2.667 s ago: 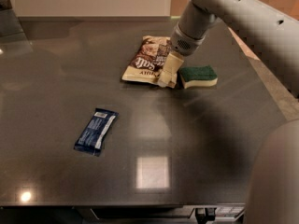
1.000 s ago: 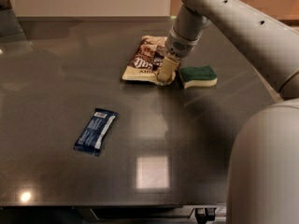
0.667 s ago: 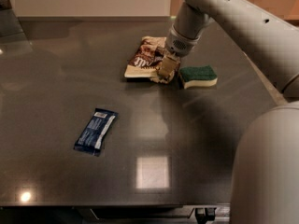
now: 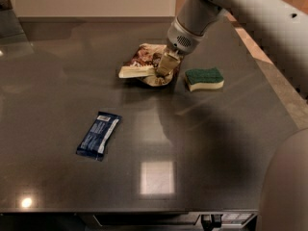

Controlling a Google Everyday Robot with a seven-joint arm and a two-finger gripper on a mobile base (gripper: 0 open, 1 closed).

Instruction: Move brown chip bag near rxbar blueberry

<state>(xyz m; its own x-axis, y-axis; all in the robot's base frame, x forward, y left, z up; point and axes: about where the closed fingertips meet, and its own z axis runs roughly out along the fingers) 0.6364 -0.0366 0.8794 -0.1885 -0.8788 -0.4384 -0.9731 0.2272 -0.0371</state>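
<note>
Three things sat on the dark table (image 4: 216, 143). In the upper middle of the frame, the gripper (image 4: 161, 69) pinched the crumpled brown chip bag (image 4: 143, 57). A sponge (image 4: 204, 78) (green-topped) lay just right. The rxbar blueberry (image 4: 98, 134) lay well apart, lower left.

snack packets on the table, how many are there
2. The crinkly tan-and-brown chip bag is at the back, gripped by the robot's hand; the flat dark blue bar wrapper lies front left. None seems hidden.
</note>
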